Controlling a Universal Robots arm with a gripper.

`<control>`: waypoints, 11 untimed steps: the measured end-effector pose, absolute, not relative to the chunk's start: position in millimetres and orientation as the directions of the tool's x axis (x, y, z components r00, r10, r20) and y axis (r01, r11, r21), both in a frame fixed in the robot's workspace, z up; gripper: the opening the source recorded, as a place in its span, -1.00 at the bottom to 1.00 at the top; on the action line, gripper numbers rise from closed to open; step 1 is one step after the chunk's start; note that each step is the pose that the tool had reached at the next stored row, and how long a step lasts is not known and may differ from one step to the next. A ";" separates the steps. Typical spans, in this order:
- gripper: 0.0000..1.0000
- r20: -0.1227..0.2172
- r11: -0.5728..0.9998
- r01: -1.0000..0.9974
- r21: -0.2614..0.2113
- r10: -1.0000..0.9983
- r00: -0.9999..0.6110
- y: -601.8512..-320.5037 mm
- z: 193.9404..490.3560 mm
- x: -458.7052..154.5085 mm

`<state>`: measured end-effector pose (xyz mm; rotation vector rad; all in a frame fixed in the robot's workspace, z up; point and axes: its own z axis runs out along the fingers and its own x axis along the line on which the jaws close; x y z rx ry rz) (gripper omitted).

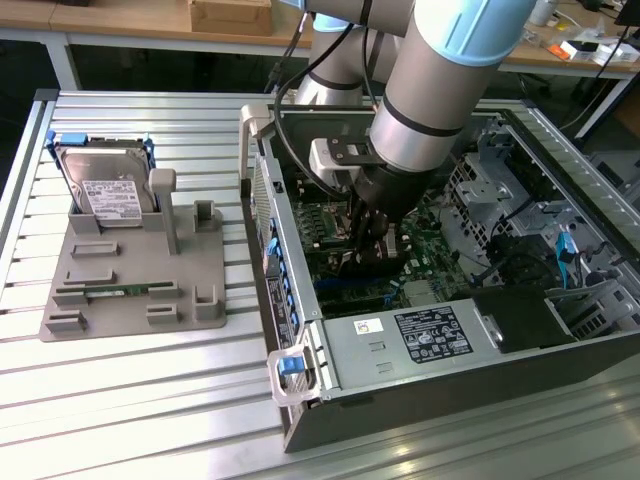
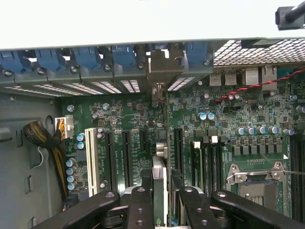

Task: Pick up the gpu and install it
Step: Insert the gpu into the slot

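Fingers: closest to my wrist camera, both black fingers (image 2: 140,205) pinch the gpu (image 2: 160,188) edge-on between them, part-closed on its thin body.
Gripper: I see the gripper (image 1: 368,232) reaching down inside the open computer case (image 1: 420,390), directly over the motherboard (image 1: 325,225).
Gpu: it stands on edge, running lengthwise away from the wrist camera toward the case's rear wall; its silver-beige bracket (image 2: 164,67) sits at the far end, up among the slot covers.
Gpu seat: I cannot tell whether the card edge is fully down in a slot or only resting over it.
Slots: black expansion slots (image 2: 119,160) and one white slot (image 2: 91,160) lie beside the card on the green board.
Latches: a row of blue latches (image 2: 88,55) lines the rear wall above the slot covers.
Socket: the processor socket (image 2: 259,179) with its metal frame sits well apart from the card.
Cables: a braided bundle (image 2: 47,148) runs along the board's edge.
Fixture: a grey parts holder (image 1: 135,265) stands on the slatted table (image 1: 120,400), at the exterior view's left of the case.
Hard drive: the silver hard drive (image 1: 105,190) with blue rails leans in that holder.
Arm: the grey and pale blue arm (image 1: 440,70) comes down from above into the case.
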<state>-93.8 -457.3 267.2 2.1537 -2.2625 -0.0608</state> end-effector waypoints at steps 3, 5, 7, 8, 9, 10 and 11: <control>-0.47 -0.012 0.049 -0.998 0.040 -0.999 -0.050 -457.3 267.2 -93.9; -0.47 -0.011 0.049 -0.998 0.040 -0.999 -0.050 -457.3 267.1 -93.9; -0.47 -0.011 0.049 -0.998 0.040 -0.999 -0.050 -457.3 266.2 -93.9; -0.47 -0.011 0.049 -0.998 0.040 -0.999 -0.050 -457.4 265.9 -93.9; -0.47 -0.011 0.049 -0.998 0.040 -0.999 -0.050 -457.3 265.5 -93.9; -0.47 -0.011 0.049 -0.998 0.040 -0.999 -0.050 -457.3 265.5 -93.9; -0.47 -0.012 0.049 -0.998 0.040 -0.999 -0.050 -457.3 265.6 -93.9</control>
